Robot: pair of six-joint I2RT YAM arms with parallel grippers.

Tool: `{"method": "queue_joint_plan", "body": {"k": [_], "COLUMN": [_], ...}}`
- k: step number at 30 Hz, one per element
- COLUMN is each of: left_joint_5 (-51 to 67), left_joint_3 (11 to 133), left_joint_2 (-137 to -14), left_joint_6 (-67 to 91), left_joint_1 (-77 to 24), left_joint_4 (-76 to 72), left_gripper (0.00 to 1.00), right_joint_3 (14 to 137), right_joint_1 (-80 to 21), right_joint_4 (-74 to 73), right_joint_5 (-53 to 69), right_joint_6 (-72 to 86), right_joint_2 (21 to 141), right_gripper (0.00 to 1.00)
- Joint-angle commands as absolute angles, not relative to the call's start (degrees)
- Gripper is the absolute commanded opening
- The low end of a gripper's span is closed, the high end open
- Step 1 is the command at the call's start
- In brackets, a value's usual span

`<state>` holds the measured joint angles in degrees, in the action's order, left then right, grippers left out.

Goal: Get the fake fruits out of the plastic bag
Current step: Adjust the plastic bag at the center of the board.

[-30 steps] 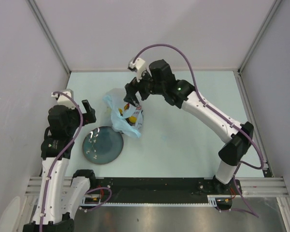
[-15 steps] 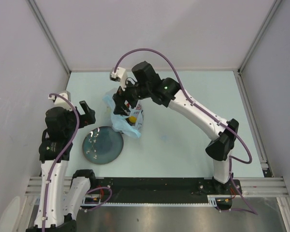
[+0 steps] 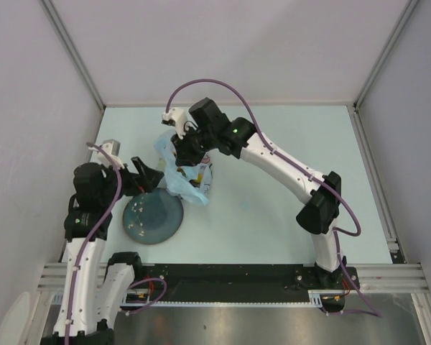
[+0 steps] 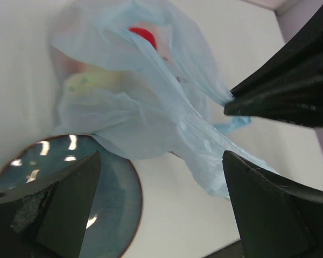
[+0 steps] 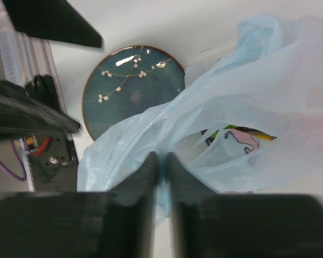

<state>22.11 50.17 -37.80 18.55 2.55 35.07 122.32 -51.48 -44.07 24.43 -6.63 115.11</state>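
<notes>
One bag (image 3: 178, 183) — one plate (image 3: 156, 220).

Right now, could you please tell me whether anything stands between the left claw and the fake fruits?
Yes: the thin film of the plastic bag wraps the fake fruits on the side facing the open left claw. The right claw pinches a fold of it.
</notes>
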Motion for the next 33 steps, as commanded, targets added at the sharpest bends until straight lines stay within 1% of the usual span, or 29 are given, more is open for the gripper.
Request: {"method": "queue_joint_plan", "body": {"k": [1, 2, 3, 6, 10, 13, 14, 15, 19, 20, 21, 22, 23, 24, 25, 26, 28, 29, 30, 31, 32, 33], "left_joint_5": [37.0, 36.8, 36.7, 40.8, 43.2, 47.3, 48.2, 49.8, 50.4, 51.0, 51.3, 50.8, 50.6, 50.5, 49.5, 48.1, 46.5, 46.0, 45.9, 45.6, 44.4, 43.9], "left_joint_3": [43.6, 42.5, 42.4, 41.7, 41.4, 42.2, 42.5, 42.8, 43.2, 43.1, 43.1, 43.4, 43.6, 43.7, 44.5, 45.6, 51.0, 53.7, 56.6, 63.4, 67.3, 71.2], "left_joint_2": [-42.0, -43.1, -45.5, -48.3, -50.7, -52.0, -52.4, -52.7, -55.5, -56.1, -56.9, -57.5, -58.7, -59.2, -59.8, -61.4, -64.0, -67.1, -69.4, -71.7, -73.9, -79.3], "left_joint_6": [27.0, 27.9, 28.2, 30.1, 31.0, 31.4, 31.4, 31.2, 31.9, 32.2, 32.4, 32.3, 32.1, 31.6, 31.4, 30.9, 28.6, 27.0, 23.8, 22.1, 20.1, 16.6], "left_joint_1": [2.8, 2.8, 2.8, 2.8, 1.8, 0.4, 0.4, -0.9, -1.8, -1.9, -2.3, -2.5, -2.9, -3.2, -3.3, -3.3, -3.3, -3.3, -3.3, -3.3, -3.3, -3.3], "left_joint_4": [25.7, 24.5, 23.7, 19.8, 15.7, 11.9, 11.1, 10.6, 9.0, 7.1, 6.4, 6.2, 5.7, 5.0, 4.4, 4.6, 5.5, 6.2, 9.5, 11.5, 14.1, 16.4], "left_gripper": [1.0, 1.0, 1.0, 1.0, 0.99, 0.96, 0.93, 0.91, 0.91, 0.89, 0.86, 0.79, 0.58, 0.45, 0.27, 0.0, 0.0, 0.0, 0.0, 0.0, 0.0, 0.0], "right_joint_3": [122.6, 122.5, 122.3, 121.3, 120.9, 121.5, 122.0, 122.3, 123.4, 123.5, 123.5, 123.4, 123.3, 123.1, 123.0, 123.0, 123.8, 124.2, 124.7, 126.5, 127.4, 128.7], "right_joint_1": [-50.5, -50.3, -50.1, -49.9, -49.9, -49.5, -49.3, -49.0, -47.5, -46.9, -46.6, -46.2, -45.5, -45.0, -44.7, -44.0, -41.6, -40.4, -37.4, -35.8, -33.9, -32.2], "right_joint_4": [-42.5, -42.3, -42.0, -41.5, -40.4, -40.0, -39.9, -39.7, -39.3, -39.2, -39.2, -39.2, -39.2, -39.2, -39.1, -38.9, -38.7, -38.2, -38.1, -38.0, -37.7, -37.6], "right_joint_5": [23.6, 23.4, 23.6, 23.6, 22.2, 20.6, 19.8, 19.4, 18.5, 17.8, 17.5, 17.3, 17.3, 17.2, 17.0, 15.7, 14.5, 14.0, 13.7, 13.1, 12.8, 12.7], "right_joint_6": [-5.2, -4.9, -4.7, -5.1, -5.2, -5.0, -4.9, -4.7, -4.6, -4.6, -4.5, -4.7, -4.7, -4.7, -4.9, -5.4, -5.8, -5.7, -5.5, -5.4, -5.3, -5.2], "right_joint_2": [113.2, 113.0, 112.9, 112.4, 112.7, 113.7, 114.0, 114.3, 114.7, 114.8, 114.9, 114.8, 114.7, 114.5, 114.4, 114.3, 114.1, 114.0, 113.9, 114.0, 114.2, 114.4], "right_gripper": [0.03, 0.0, 0.0, 0.0, 0.0, 0.0, 0.0, 0.0, 0.0, 0.0, 0.0, 0.0, 0.0, 0.0, 0.0, 0.0, 0.0, 0.0, 0.0, 0.0, 0.0, 0.0]}}
